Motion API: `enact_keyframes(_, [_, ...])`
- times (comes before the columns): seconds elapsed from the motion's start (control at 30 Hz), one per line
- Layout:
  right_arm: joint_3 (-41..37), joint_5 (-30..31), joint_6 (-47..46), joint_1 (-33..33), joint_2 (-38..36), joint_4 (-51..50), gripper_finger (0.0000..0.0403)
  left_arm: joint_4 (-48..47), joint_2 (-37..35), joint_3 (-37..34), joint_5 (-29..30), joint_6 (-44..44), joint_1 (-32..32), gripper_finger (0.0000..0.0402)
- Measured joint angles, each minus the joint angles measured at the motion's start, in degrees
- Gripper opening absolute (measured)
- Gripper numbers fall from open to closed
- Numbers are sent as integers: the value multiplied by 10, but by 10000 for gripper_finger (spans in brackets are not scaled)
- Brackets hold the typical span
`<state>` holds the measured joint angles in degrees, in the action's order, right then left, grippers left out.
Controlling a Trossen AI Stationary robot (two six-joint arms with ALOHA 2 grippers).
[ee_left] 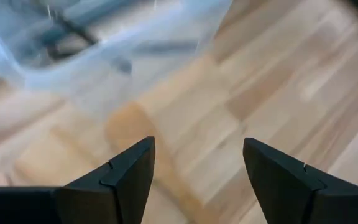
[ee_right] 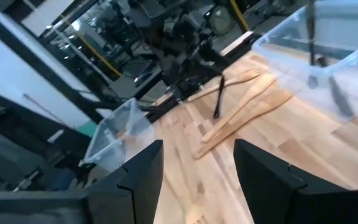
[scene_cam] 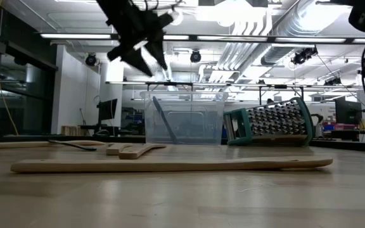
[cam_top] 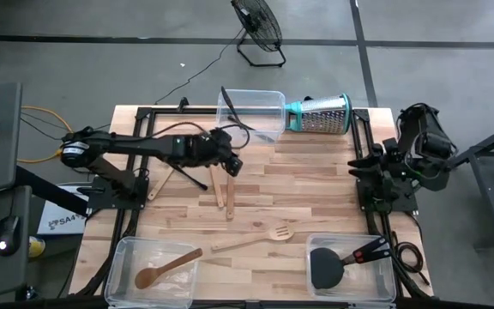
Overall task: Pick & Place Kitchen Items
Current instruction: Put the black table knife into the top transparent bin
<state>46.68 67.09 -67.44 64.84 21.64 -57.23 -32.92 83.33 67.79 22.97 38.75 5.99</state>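
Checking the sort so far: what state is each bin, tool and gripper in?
Left gripper: open, empty, raised.
Right gripper: open, empty, parked.
Far bin: holds a thin black tool.
Near-left bin: holds wooden spoon.
Near-right bin: holds black spatula.
Grater: on its side.

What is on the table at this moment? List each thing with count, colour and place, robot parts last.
clear bins: three; far centre, near left, near right
thin black tool: one, standing in the far bin
cone grater: one, steel with teal rim, lying beside the far bin
wooden spoon: one, brown, in the near left bin
black spatula: one, red-black handle, in the near right bin
slotted wooden fork: one, pale, table centre front
wooden utensils: about three, pale, near the left gripper
black tool: one, crossing them
left gripper: open, empty, above the table by the far bin
right gripper: open, empty, parked at the right edge
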Motion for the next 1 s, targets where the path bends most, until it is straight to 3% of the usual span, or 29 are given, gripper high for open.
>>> enact_keyframes(0.17, [0,-28,27,-41,-9,0,188,-52,0,0,-89,-46,55,242])
enact_keyframes(0.43, [0,-37,43,-106,-9,0,188,-97,0,0,-269,-213,122,242])
enact_keyframes(0.57, [0,-49,49,-140,-9,4,188,-137,0,0,-283,-266,150,242])
enact_keyframes(0.8, [0,-104,163,-187,9,110,188,-139,0,0,-305,-312,187,242])
enact_keyframes(1.0, [0,-136,195,-233,43,157,188,-156,0,0,-331,-363,200,242])
